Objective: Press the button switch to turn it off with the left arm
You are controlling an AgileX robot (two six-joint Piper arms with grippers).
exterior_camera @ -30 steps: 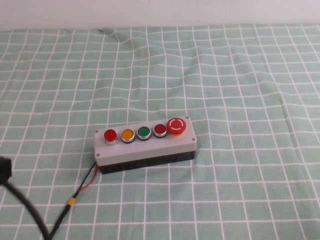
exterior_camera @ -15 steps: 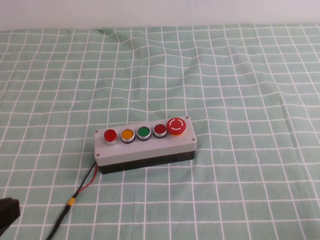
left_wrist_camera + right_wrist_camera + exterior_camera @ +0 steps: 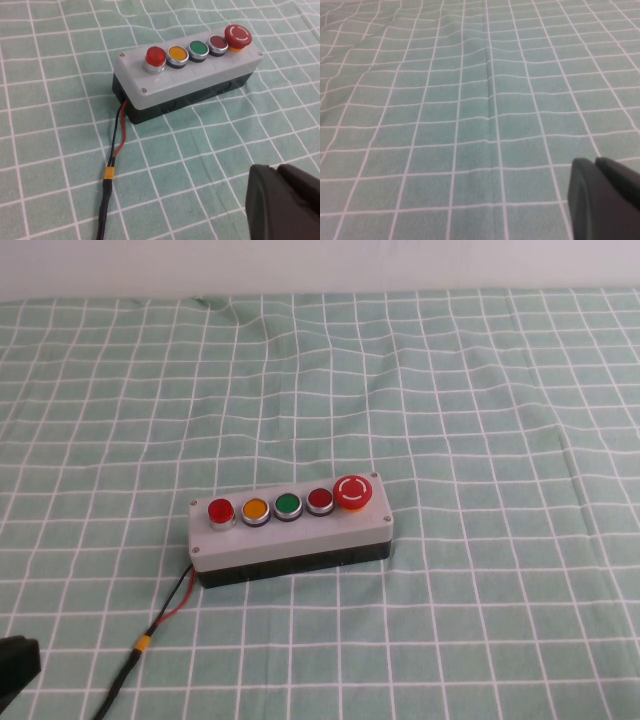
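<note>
The left hand (image 3: 285,200) hangs high over the table (image 3: 480,390), well short of the grey box (image 3: 290,532) and touching nothing; its fingers (image 3: 265,195) look pressed together, with only a thin seam between them. The button switch (image 3: 220,511) sits at the box's end nearest this hand, bright red with a silver rim, beside an amber button (image 3: 255,509); green (image 3: 288,505), dark red (image 3: 320,501) and a mushroom button (image 3: 353,491) run on away from it. Red and black wires (image 3: 118,135) leave the box's near corner. The right hand (image 3: 605,200) hovers over bare checked cloth, fingers likewise together
</note>
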